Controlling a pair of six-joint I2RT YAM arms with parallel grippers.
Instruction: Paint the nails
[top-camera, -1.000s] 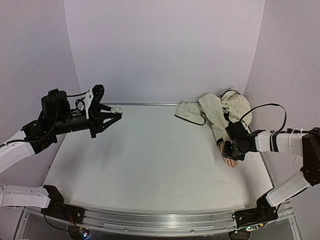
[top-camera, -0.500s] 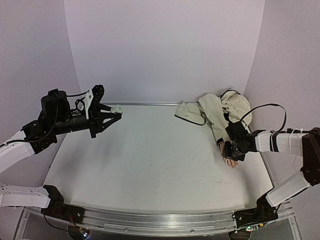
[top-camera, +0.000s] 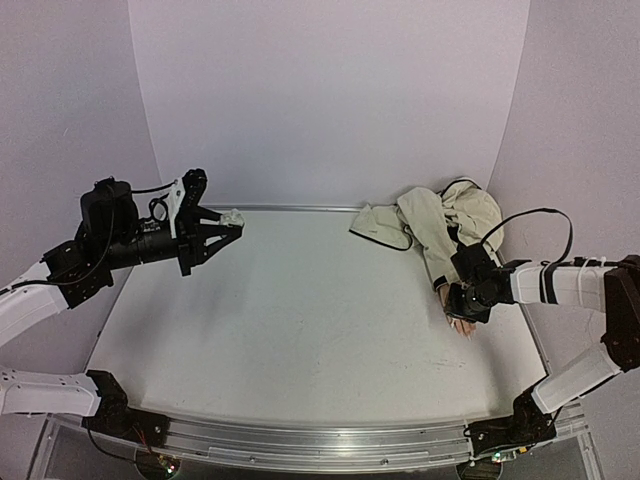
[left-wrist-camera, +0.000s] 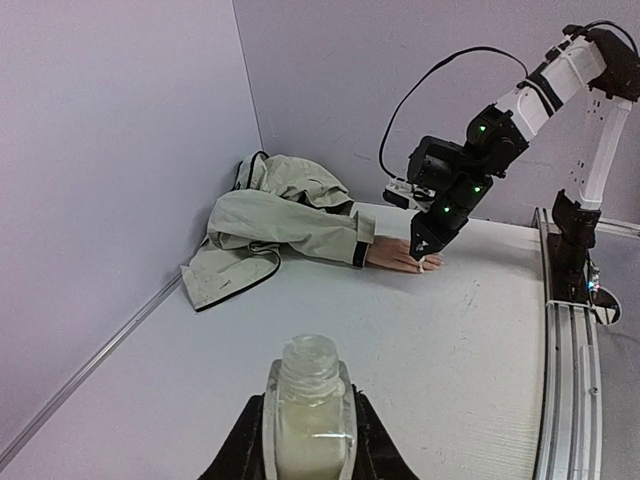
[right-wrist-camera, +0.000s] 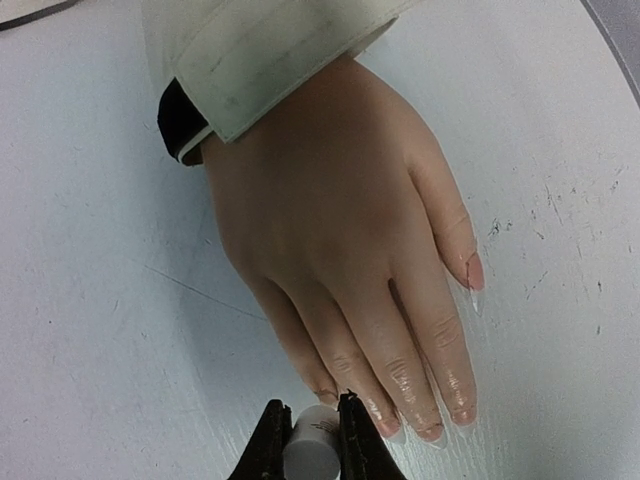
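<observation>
The peach mannequin hand (right-wrist-camera: 340, 230) lies flat on the table, in a beige jacket sleeve (right-wrist-camera: 270, 50). Its nails (right-wrist-camera: 474, 272) show at the thumb and fingertips. My right gripper (right-wrist-camera: 312, 432) is shut on a small white brush cap (right-wrist-camera: 312, 450), right over the little finger's tip. In the top view the right gripper (top-camera: 462, 310) hovers over the hand (top-camera: 463, 326) at the right. My left gripper (left-wrist-camera: 310, 445) is shut on an uncapped clear polish bottle (left-wrist-camera: 310, 395), held above the table at the far left (top-camera: 232, 218). The brush tip is hidden.
The crumpled beige jacket (top-camera: 440, 220) lies in the back right corner, next to the wall. The table's right edge rail (left-wrist-camera: 565, 340) runs close by the hand. Marks and scratches dot the white tabletop (right-wrist-camera: 540, 200).
</observation>
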